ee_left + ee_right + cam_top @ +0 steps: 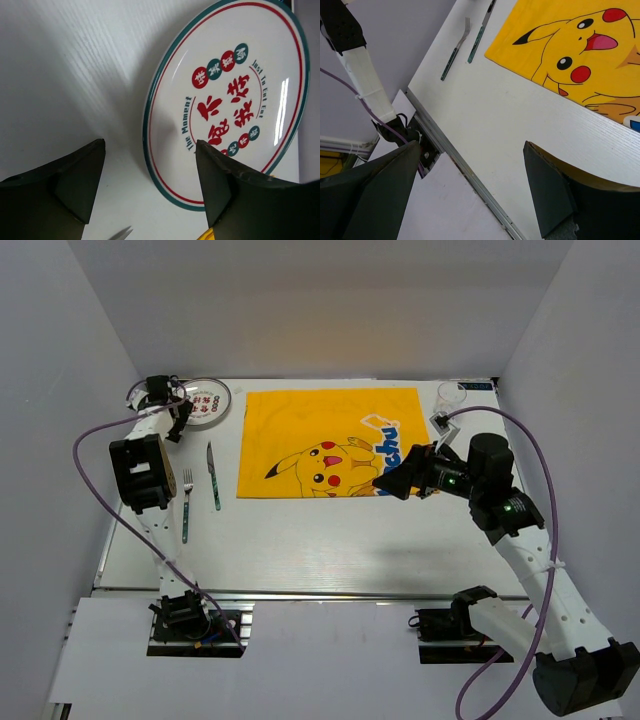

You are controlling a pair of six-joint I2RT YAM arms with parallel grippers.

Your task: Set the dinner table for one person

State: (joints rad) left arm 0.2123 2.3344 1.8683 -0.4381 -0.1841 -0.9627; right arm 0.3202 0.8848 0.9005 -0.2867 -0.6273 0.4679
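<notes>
Top external view shows the worktop (330, 540) as a white rectangle whose long axis runs left to right, its metal rail (330, 592) on the near long edge facing the arm bases and its far long edge against the back wall. A yellow Pikachu-print placemat (320, 440) lies flat on its far half, roughly centred. A round plate (208, 402) with red and green rings sits just left of the placemat's far left corner. A knife (213, 476) lies just left of the placemat's left edge, roughly parallel to it, and a fork (186, 505) lies one step further left, both with green handles. A clear glass (451, 396) stands just beyond the placemat's far right corner. The left jaws hang at the side of the plate away from the placemat; in the left wrist view they are spread wide, with the plate's rim and bare worktop showing in the gap and nothing gripped. One of the fingers (235, 200) overlaps the plate's edge, though whether it touches cannot be told from this angle. The right jaws hover over the placemat's right edge; in the right wrist view they are likewise wide apart and hold nothing, with bare worktop and the rail between them and the placemat's Pikachu face beyond.
</notes>
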